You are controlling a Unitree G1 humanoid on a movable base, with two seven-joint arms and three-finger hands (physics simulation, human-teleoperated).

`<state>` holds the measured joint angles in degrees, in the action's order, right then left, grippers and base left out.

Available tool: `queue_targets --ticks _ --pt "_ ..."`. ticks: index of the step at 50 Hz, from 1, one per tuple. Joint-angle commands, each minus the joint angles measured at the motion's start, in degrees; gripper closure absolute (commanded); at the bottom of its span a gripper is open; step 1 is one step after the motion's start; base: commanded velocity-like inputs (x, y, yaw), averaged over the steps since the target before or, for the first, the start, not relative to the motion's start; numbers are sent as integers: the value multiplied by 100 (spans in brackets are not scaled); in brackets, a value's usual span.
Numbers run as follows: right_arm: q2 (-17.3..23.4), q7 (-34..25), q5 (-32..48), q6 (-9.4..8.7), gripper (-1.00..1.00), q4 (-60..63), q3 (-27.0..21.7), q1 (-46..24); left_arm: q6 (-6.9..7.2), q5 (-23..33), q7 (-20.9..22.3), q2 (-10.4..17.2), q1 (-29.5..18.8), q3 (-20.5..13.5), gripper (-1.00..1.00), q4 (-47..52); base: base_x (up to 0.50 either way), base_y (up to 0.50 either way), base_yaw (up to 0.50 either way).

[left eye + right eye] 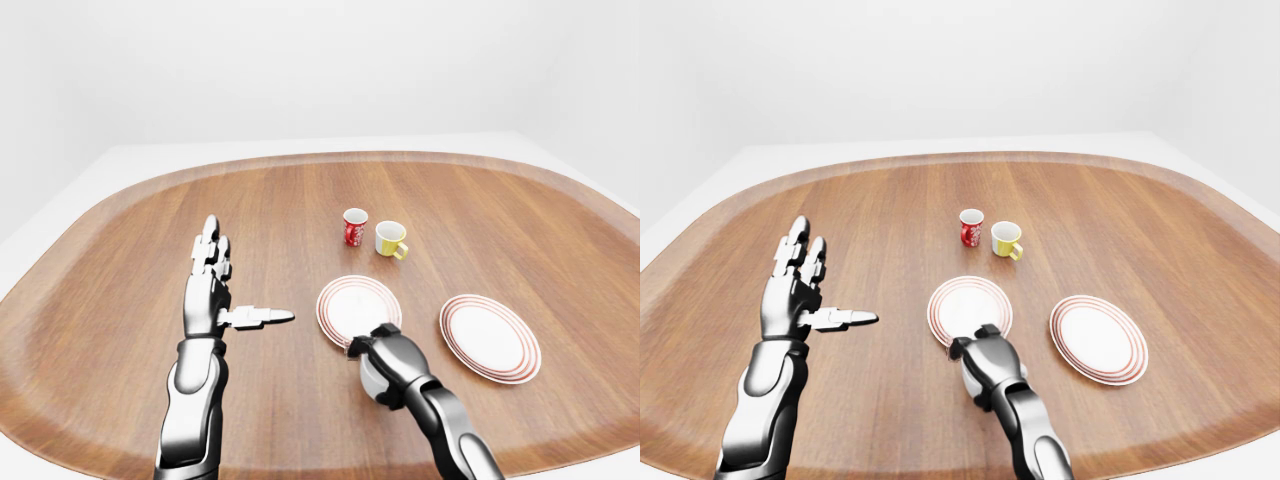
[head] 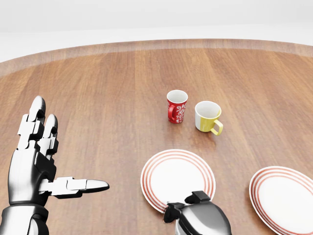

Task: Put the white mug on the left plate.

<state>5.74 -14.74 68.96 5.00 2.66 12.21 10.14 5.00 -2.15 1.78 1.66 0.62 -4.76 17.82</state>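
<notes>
The white mug [image 1: 369, 377] is at my right hand [image 1: 386, 358], whose fingers are still open round it; only a pale sliver of it shows under the hand. The hand sits just at the lower edge of the left plate [image 1: 357, 306], a white plate with red rings. In the head view the hand [image 2: 198, 215] overlaps that plate's bottom rim [image 2: 177, 177]. I cannot tell whether the mug rests on the table or is lifted. My left hand [image 1: 238, 283] is open and empty, fingers up and thumb pointing right, to the left of the plate.
A second red-ringed plate [image 1: 489, 337] lies to the right. A red patterned mug [image 2: 176, 106] and a yellow mug [image 2: 208, 117] stand side by side above the left plate. All rest on a large round wooden table [image 1: 120, 260] with a raised rim.
</notes>
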Motion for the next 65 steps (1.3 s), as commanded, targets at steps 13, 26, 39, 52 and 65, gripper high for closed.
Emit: queue_targets --ticks 13,26,39,52,65 --pt "26 -226 -316 0 100 11 -26 177 0 5 -8 0 15 -6 -99 -8 0 0 0" --pt "-96 -1207 -864 0 100 1371 97 477 0 -4 -6 2 5 -14 -99 -30 0 0 0" --pt "-77 -2218 -1198 -642 100 2952 355 371 0 -17 2 6 -14 -14 -99 -39 0 0 0" --pt "-134 -2526 -1252 -689 100 3074 -3 -211 0 -20 4 9 -20 -16 -99 -40 0 0 0" --pt "-180 -2526 -1224 -365 100 1907 -589 -1728 0 -10 3 7 -20 -9 -99 -16 0 0 0"
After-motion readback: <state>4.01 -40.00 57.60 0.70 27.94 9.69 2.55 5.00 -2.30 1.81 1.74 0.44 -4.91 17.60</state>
